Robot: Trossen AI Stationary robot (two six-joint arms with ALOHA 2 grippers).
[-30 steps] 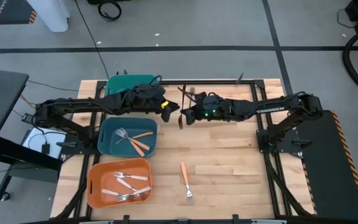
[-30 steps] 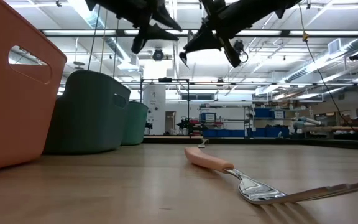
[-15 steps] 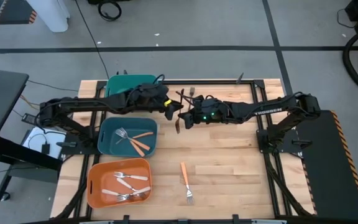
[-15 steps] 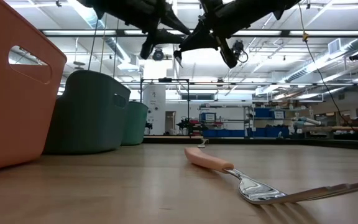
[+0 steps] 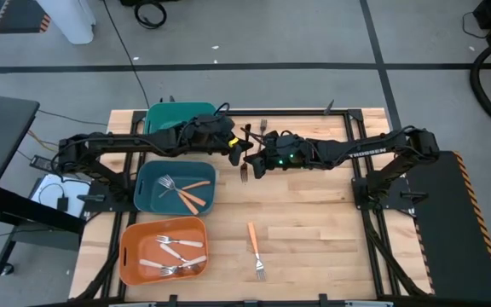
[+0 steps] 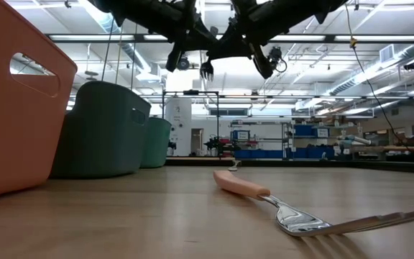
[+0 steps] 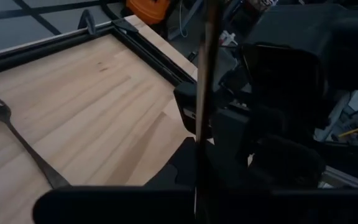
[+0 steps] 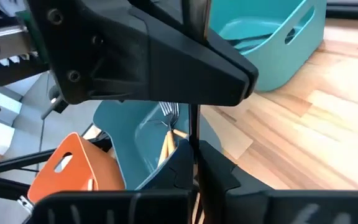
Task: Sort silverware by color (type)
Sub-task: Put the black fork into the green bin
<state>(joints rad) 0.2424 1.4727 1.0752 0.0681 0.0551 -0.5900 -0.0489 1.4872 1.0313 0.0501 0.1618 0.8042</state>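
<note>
Above mid-table, both grippers clamp black fork point(image 5: 245, 167).

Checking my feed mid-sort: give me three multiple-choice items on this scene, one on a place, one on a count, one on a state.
1. The loose orange-handled fork lies: A in a bin; B on the table; C in a gripper.
2. Bins: A two; B three; C four.
3. The black fork is: A lying flat; B held aloft; C binned.
B, bare wood around it; B, two teal, one orange; B, left gripper and right gripper meet on it.
</note>
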